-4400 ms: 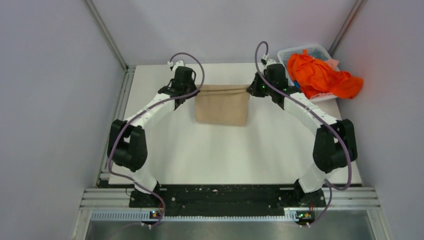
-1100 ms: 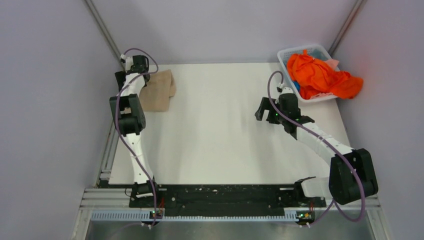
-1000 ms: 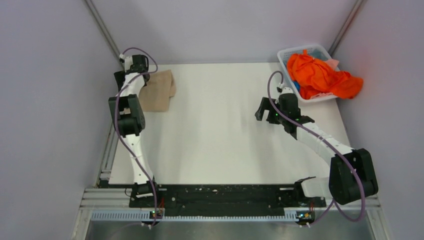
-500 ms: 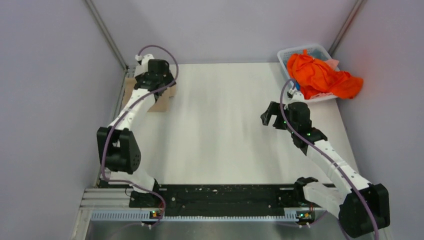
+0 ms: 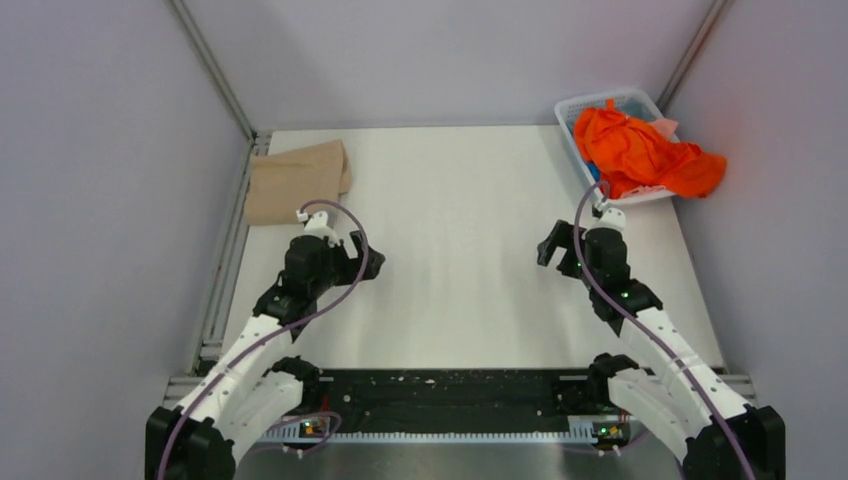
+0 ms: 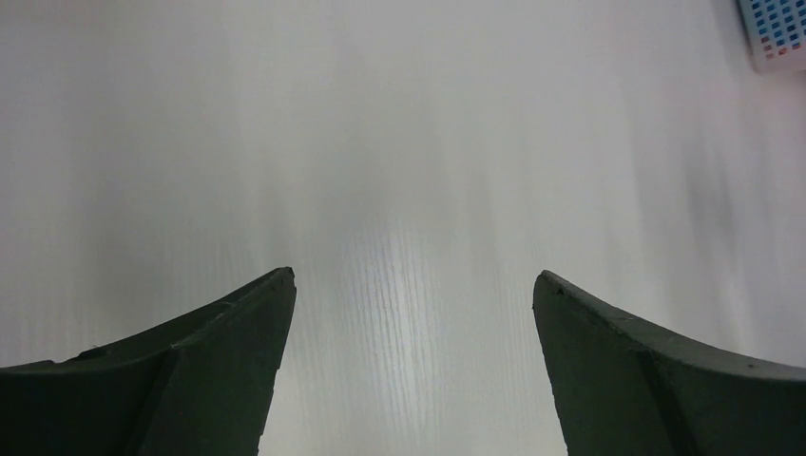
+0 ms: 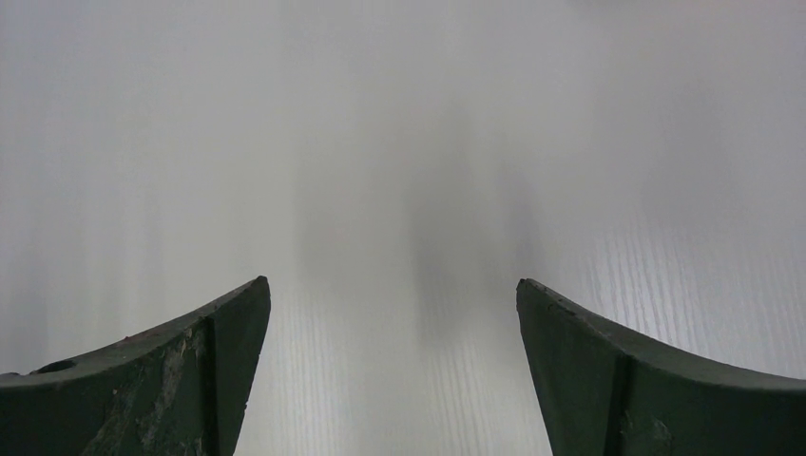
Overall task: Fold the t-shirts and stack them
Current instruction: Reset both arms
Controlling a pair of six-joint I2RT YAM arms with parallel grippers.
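Note:
A folded tan t-shirt [image 5: 297, 181] lies flat at the table's far left corner, with nothing touching it. A crumpled orange t-shirt [image 5: 640, 150] spills over the white basket [image 5: 575, 108] at the far right. My left gripper [image 5: 365, 256] hovers open over bare table, well in front of the tan t-shirt and pointing right. In the left wrist view, this gripper [image 6: 412, 275] has only white tabletop between its dark fingers. My right gripper [image 5: 552, 252] is open over bare table, in front of the basket and to its left. Its wrist view shows the gripper [image 7: 392, 281] holding nothing.
The white table [image 5: 450, 290] is boxed in by grey walls at the back and on both sides. A metal rail [image 5: 232, 240] runs along its left edge. A corner of the blue-and-white basket [image 6: 775, 28] shows at the top right of the left wrist view.
The left arm has pulled back from the tan t-shirt at the far left corner, leaving it on the table. The right arm has drawn back a little. Both grippers have opened.

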